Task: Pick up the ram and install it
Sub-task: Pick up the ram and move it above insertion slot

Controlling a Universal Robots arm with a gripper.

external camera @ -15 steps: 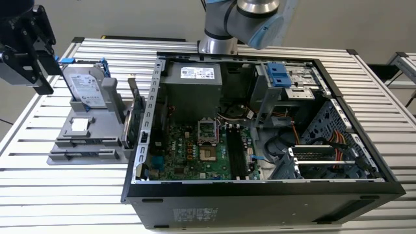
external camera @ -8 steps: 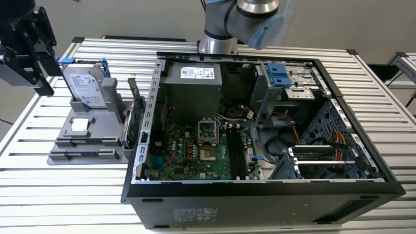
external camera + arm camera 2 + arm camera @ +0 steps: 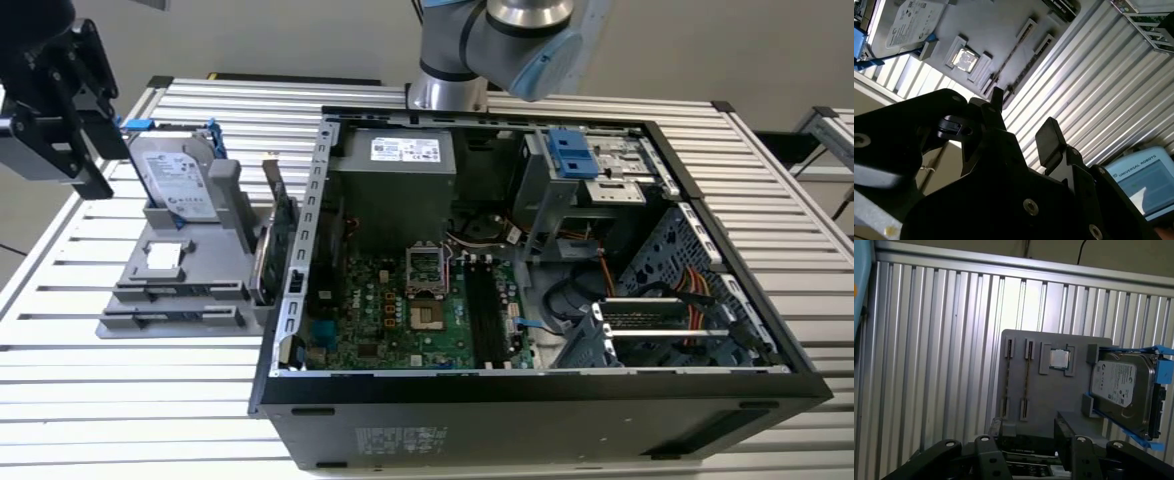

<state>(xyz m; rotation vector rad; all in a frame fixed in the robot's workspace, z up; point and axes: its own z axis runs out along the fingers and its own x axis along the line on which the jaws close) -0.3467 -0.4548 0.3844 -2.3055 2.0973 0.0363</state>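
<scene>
Right, I have the gripper [image 3: 1024, 120] hanging over the far part of the surface [image 3: 120, 400], at the exterior view's left, close to the grey holder [image 3: 1049, 400]. Its fingers [image 3: 1051, 140] stand wide apart with nothing between them, so the pickup is not yet made.

The ram [image 3: 1027, 380] sits in the holder, in the slots on the side of the loose processor [image 3: 1059, 359] away from the hard drive [image 3: 1119, 387]. I see it edge-on as thin dark strips, two of them I think, though from this angle I cannot be sure both slots are filled. Standing on edge like that leaves its flat faces free for the fingers to close on.

The computer case [image 3: 534, 395] lies on its side just to the exterior view's right of the holder, with its panel off. That turns the motherboard upward, and the black memory slots [image 3: 487, 315] beside the processor socket look vacant to me.
</scene>
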